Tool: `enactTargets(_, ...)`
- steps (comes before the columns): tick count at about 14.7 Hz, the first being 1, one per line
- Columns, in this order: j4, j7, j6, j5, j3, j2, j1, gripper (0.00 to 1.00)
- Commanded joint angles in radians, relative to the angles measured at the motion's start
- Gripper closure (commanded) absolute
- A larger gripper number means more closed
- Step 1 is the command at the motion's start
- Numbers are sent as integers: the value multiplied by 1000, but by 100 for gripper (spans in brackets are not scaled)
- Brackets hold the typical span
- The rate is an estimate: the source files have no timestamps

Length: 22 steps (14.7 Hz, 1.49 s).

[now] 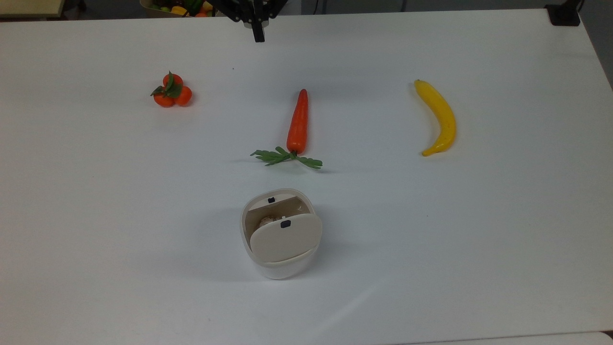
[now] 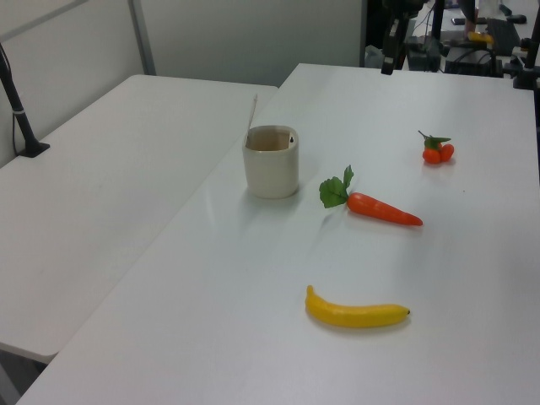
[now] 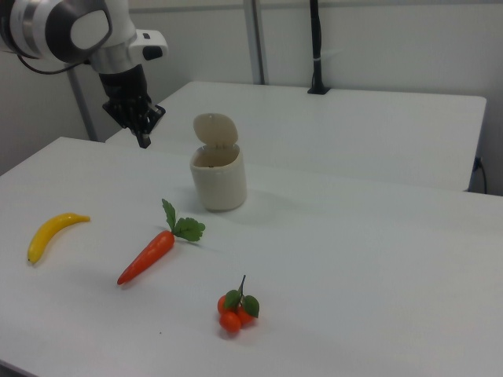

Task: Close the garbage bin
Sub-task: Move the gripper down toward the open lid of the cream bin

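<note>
Top view: gripper (image 1: 259, 34) at 12 o'clock table (image 1: 503, 201) edge, fingers pressed together, holding nothing. Carrot (image 1: 298, 122) at centre, tangerines (image 1: 171, 91) 10 o'clock, banana (image 1: 439, 117) 2 o'clock. Garbage bin (image 1: 280, 235) 6 o'clock of carrot, lid (image 1: 283, 239) raised.

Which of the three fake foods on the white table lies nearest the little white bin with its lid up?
The orange carrot with green leaves. Its leafy end lies near the white bin, while the yellow banana and the cluster of small oranges sit farther off to either side.
</note>
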Motion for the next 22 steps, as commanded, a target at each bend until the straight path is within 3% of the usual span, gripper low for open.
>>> enactTargets(1, -18, -21, 83, 20, -1, 8, -4, 100)
enactTargets(10, 11, -16, 324, 43, -2, 87, -4, 100)
enactTargets(15, 43, -4, 541, 39, 5, 145, -23, 100)
enactTargets(22, 189, 57, 880, 29, 8, 367, -14, 100)
